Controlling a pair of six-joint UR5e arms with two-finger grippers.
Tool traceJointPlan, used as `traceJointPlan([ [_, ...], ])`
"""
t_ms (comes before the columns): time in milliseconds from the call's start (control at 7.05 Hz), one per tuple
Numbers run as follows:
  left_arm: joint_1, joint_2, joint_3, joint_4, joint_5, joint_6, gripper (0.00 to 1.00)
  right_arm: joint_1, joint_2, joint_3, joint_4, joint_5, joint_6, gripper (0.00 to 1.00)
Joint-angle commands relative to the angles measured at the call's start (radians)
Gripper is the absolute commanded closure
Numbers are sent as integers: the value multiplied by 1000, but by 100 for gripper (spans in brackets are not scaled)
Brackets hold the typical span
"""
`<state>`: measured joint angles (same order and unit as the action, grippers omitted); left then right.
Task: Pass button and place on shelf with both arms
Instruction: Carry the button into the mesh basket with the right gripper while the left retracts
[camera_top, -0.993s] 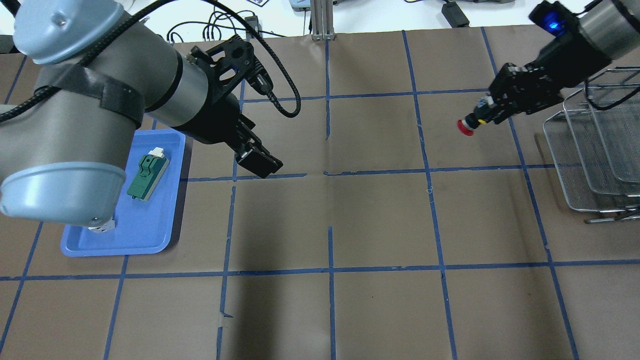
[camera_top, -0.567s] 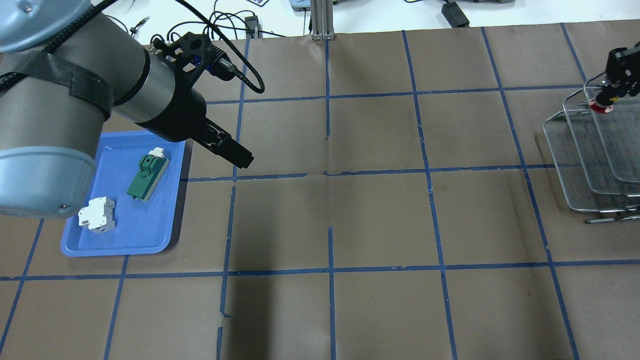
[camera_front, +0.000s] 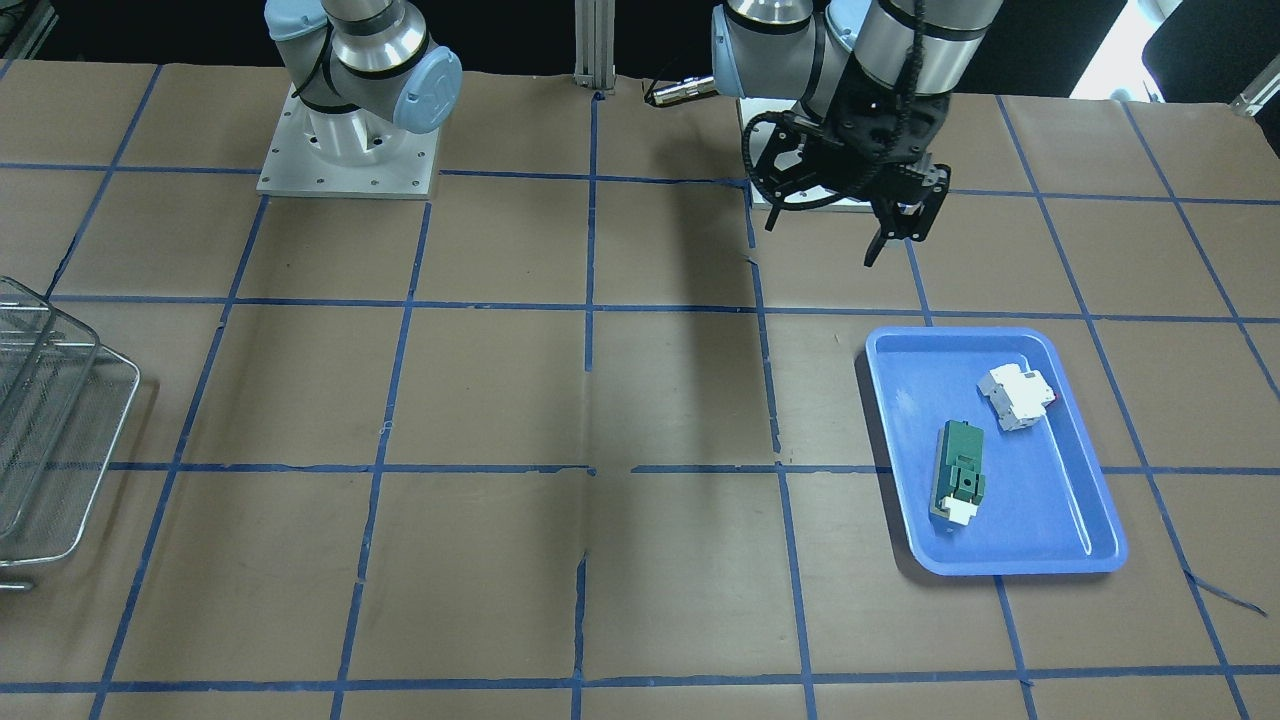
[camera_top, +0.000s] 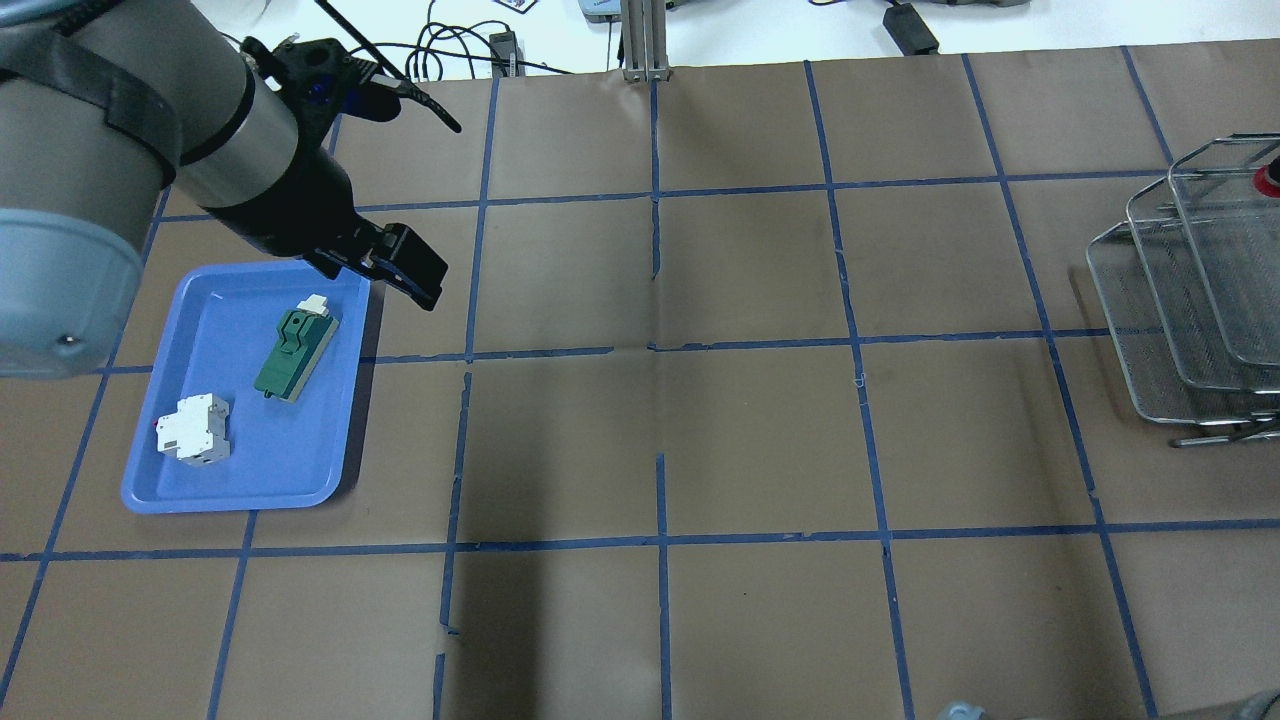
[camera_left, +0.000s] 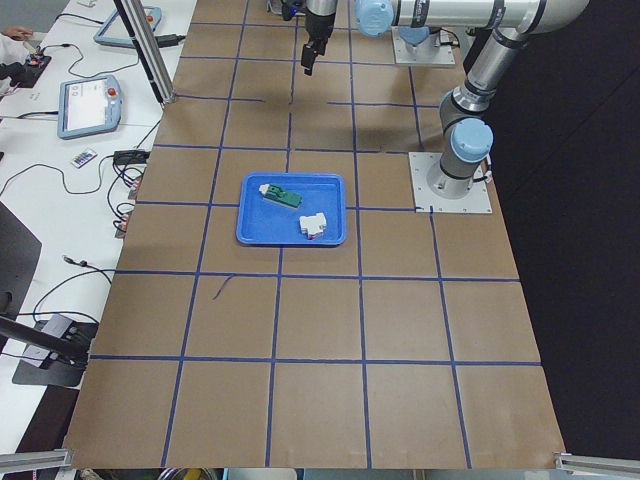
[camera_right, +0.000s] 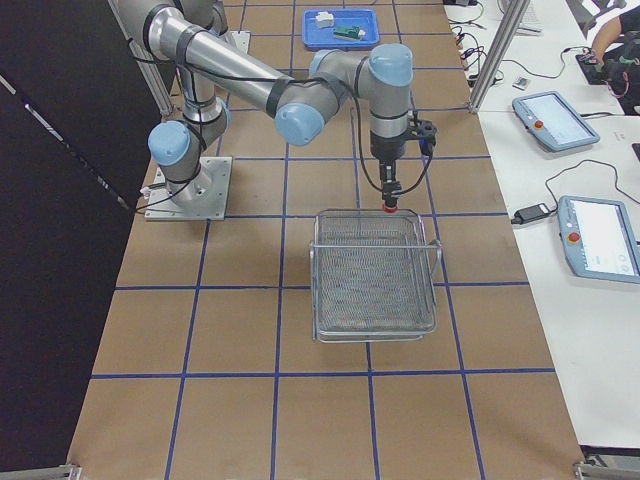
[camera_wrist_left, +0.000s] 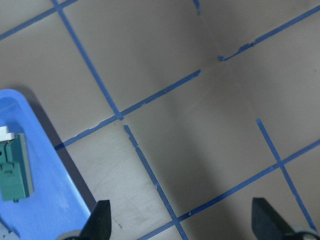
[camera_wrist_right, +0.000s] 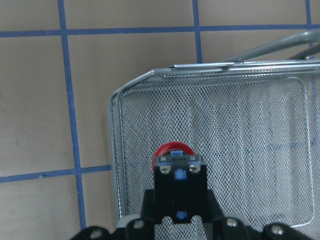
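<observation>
Overhead exterior: blocks (camera_top: 295, 355) in tray (camera_top: 280, 462), button (camera_top: 1270, 178) over shelf (camera_top: 1160, 360)

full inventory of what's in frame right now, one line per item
button: 1, red cap and black body, held over the shelf's top tray
shelf: 1, silver wire mesh, table end on the robot's right
blue tray: 1, blue, on the table on the robot's left
green block: 1, green with a white end, in the blue tray
white breaker-like block: 1, white, in the blue tray, apart from the green block
table: 1, brown cover with blue tape grid
touchscreen pendants: 2, grey-blue, on the side bench
left gripper: 1, black, open and empty, near the blue tray's corner
right gripper: 1, black, shut on the button
</observation>
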<state>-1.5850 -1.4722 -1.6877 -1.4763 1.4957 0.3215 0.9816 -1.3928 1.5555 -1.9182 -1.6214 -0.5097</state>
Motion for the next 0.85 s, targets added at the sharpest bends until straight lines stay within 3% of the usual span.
traceJointPlan([
  [0, 25, -48, 83, -111, 15, -138, 0, -80, -26, 63, -5, 55, -55, 100],
  [142, 20, -48, 66, -120, 24, -213, 0, -83, -16, 67, -5, 57, -58, 93],
  [284, 19, -42, 57, -125, 59, -213, 0, -99, -5, 84, -8, 60, -62, 69],
  [425, 28, -40, 50, -137, 131, -210, 0, -127, 1, 98, -19, 60, -64, 61],
  [709, 33, -62, 80, -128, 104, -229, 0, -132, 8, 98, -24, 60, -62, 52],
])
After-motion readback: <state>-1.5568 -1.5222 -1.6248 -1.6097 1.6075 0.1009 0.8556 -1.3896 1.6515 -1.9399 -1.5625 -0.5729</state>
